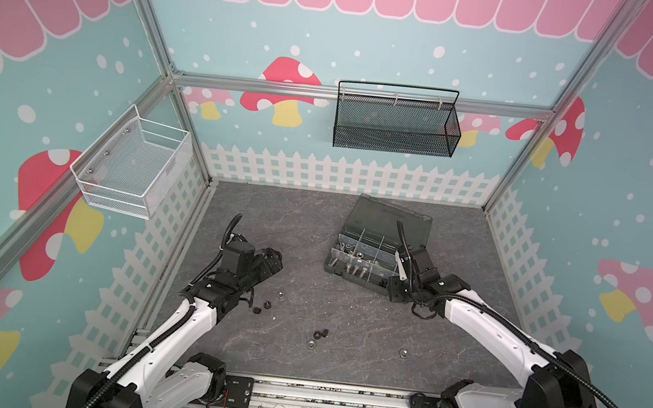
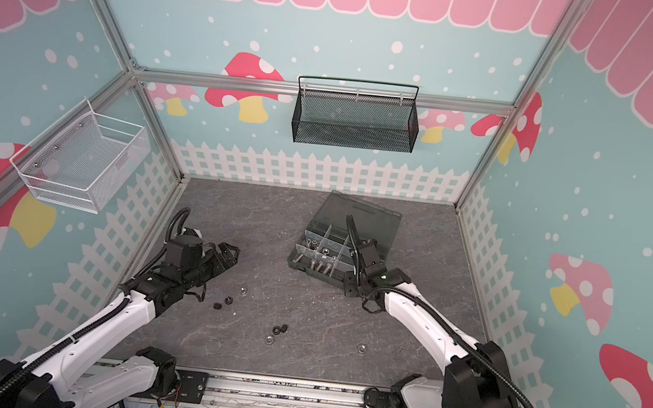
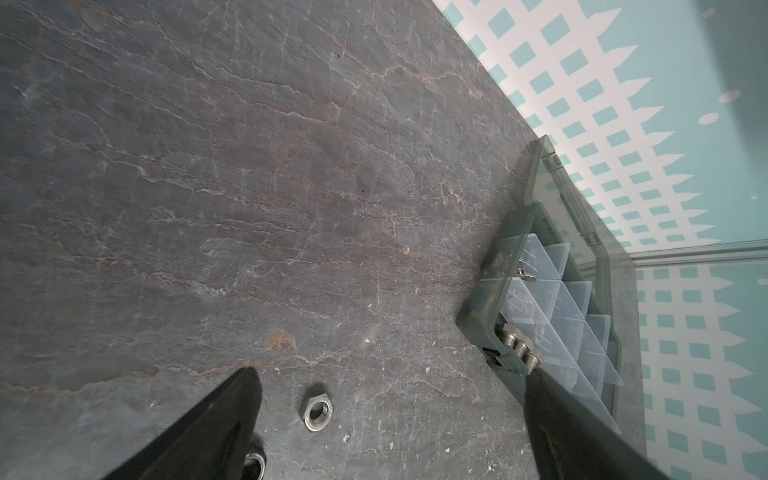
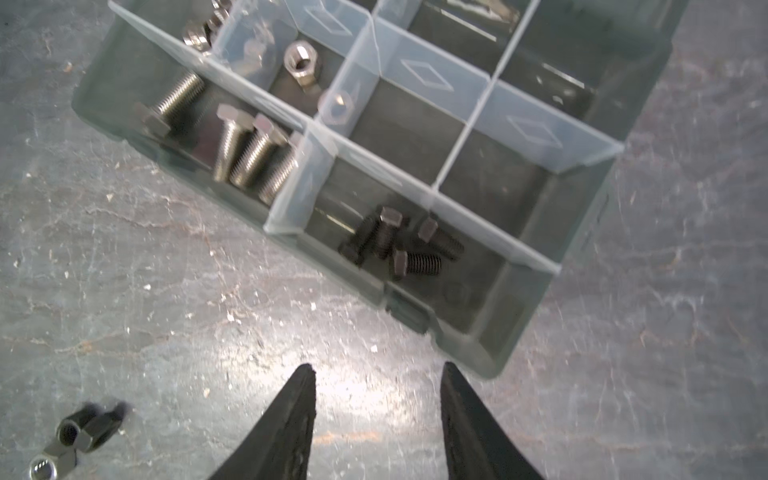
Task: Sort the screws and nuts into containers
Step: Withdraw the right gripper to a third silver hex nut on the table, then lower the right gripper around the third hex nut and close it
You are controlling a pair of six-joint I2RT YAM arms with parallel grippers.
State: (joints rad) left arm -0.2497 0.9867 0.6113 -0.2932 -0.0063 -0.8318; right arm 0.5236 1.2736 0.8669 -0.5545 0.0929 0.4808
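As loose nuts (image 1: 268, 304) lie scattered over the near half of the grey bench (image 1: 346, 312), the right hand (image 4: 379, 368) hovers just in front of the organiser box (image 1: 358, 280), its two fingers parted with nothing between them. The left hand (image 3: 390, 374), spread wide and equally empty, hangs over the bench well to the left of the box. A silver nut (image 3: 316, 407) lies on the surface close by one of its fingers (image 3: 216, 424).

Translucent dividers split the box into compartments (image 4: 490, 183). Silver screws (image 4: 245, 149) fill the left cell of the front row, and black screws (image 4: 399, 245) lie in the cell beside it, nearest the right hand. Sorted nuts (image 4: 301, 62) sit in the row behind.

In both top views the right arm (image 1: 490, 328) and its black cable (image 1: 402, 239) cross the right side of the box and hide the cells there. The smoky lid (image 1: 390, 218) stands open behind, tilted towards the rear wall.

A cluster of two black nuts (image 4: 87, 432) touches a silver one on the bench, apart from the box. A black mesh basket (image 1: 396, 125) hangs on the back wall and a white wire basket (image 1: 132, 166) on the left wall, both well above the bench.
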